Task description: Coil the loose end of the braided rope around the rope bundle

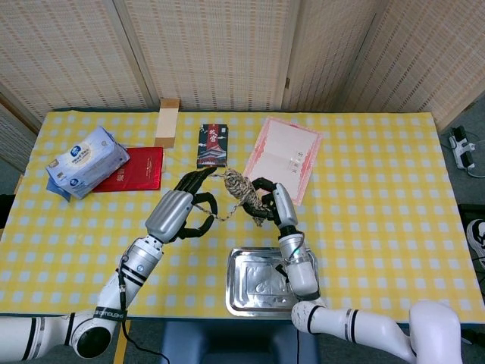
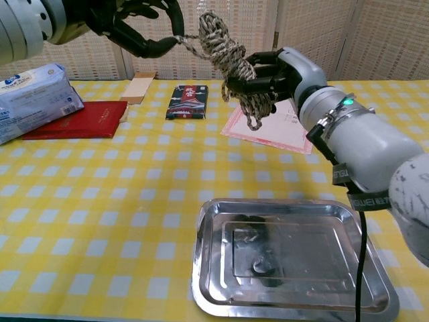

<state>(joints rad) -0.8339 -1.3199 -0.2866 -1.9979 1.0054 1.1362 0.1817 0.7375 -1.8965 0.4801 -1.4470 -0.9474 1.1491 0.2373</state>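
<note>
A table (image 1: 379, 197) covered by a yellow-and-white checked cloth fills both views. At the upper left of the head view a soft, crinkled pack of wet wipes (image 1: 85, 161) is seen, partly overlapping a flat glossy red booklet (image 1: 135, 168). A narrow wooden block (image 1: 167, 122) lies toward the far edge, and beside it, nearer the middle, a small dark box with red printing (image 1: 213, 144). A pink-bordered sheet of paper (image 1: 283, 158) is laid flat to the right of the box. Near the bottom centre a shiny rectangular metal tray (image 2: 295, 258) with a stepped floor and rounded corners is set on the cloth.

Above the middle of the table, clear of the cloth, the rope bundle (image 2: 231, 57) is held up by the right hand (image 2: 281, 74), whose dark fingers (image 2: 251, 80) are wrapped around its lower part. The bundle is a thick hank of speckled beige-and-dark braided cord, with short loops hanging beneath the grip. From its top the loose end (image 2: 191, 43) is drawn nearly level toward the upper left of the chest view, where it is pinched by the curled fingertips of the left hand (image 2: 137, 27). The paper is partly hidden behind the bundle in the chest view.
</note>
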